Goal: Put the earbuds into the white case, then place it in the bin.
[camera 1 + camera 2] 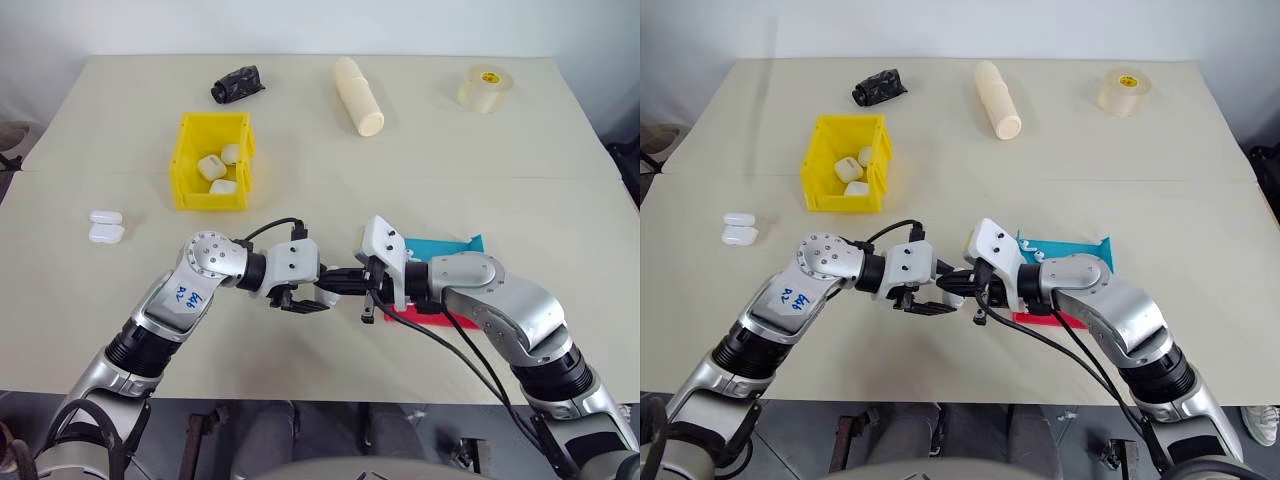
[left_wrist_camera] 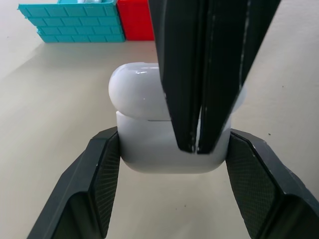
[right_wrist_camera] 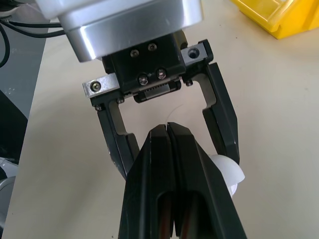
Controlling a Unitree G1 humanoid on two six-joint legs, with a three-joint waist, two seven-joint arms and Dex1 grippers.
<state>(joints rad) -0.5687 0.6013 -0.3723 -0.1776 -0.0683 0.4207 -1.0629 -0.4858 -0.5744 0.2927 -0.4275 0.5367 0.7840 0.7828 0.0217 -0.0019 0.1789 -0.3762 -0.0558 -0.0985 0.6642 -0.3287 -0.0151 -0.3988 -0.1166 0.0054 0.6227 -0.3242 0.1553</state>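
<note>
My left gripper is shut on the white case, one finger on each side of its body. It holds the case just above the table, with the lid hinged back. My right gripper is shut and comes in from the right, its fingertips right over the case's open top. A thin white sliver shows between those tips, and I cannot tell whether it is one of the earbuds. The yellow bin stands at the far left with three white cases in it.
One more white case lies open on the table left of my left arm. A blue tray and a red tray sit under my right forearm. Along the far edge lie a black crumpled object, a cream cylinder and a tape roll.
</note>
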